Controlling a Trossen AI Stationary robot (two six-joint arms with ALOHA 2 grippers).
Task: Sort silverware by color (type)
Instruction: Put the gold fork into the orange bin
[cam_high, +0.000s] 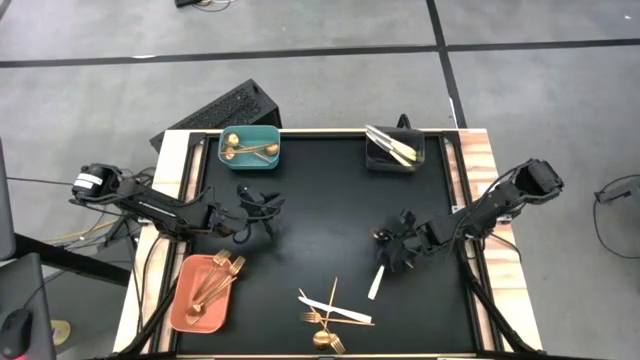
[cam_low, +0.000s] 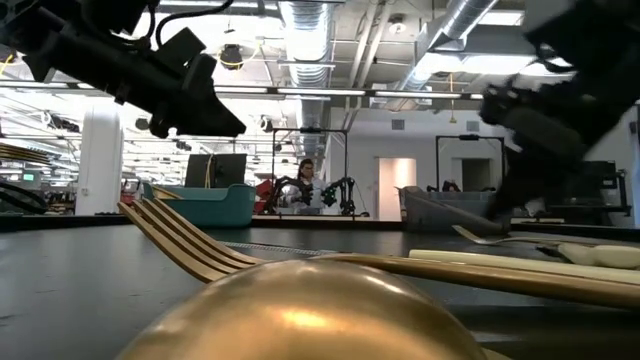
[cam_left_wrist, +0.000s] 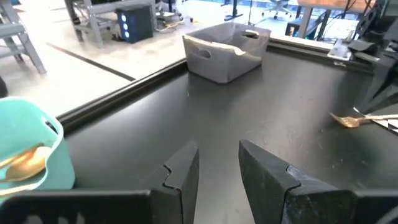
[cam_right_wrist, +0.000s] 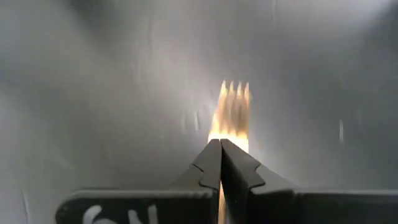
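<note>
Three bins (cam_high: 250, 147): one teal, one dark, one salmon. Two robot arms (cam_high: 165, 208). Loose white knives on mat (cam_high: 376, 283): two. Exact number of gold utensils (cam_high: 322, 318) unclear.

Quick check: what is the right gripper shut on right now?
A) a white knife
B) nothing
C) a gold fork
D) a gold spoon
C: in the right wrist view the right gripper has its fingers pressed together on a gold fork, whose tines stick out past the tips.
</note>
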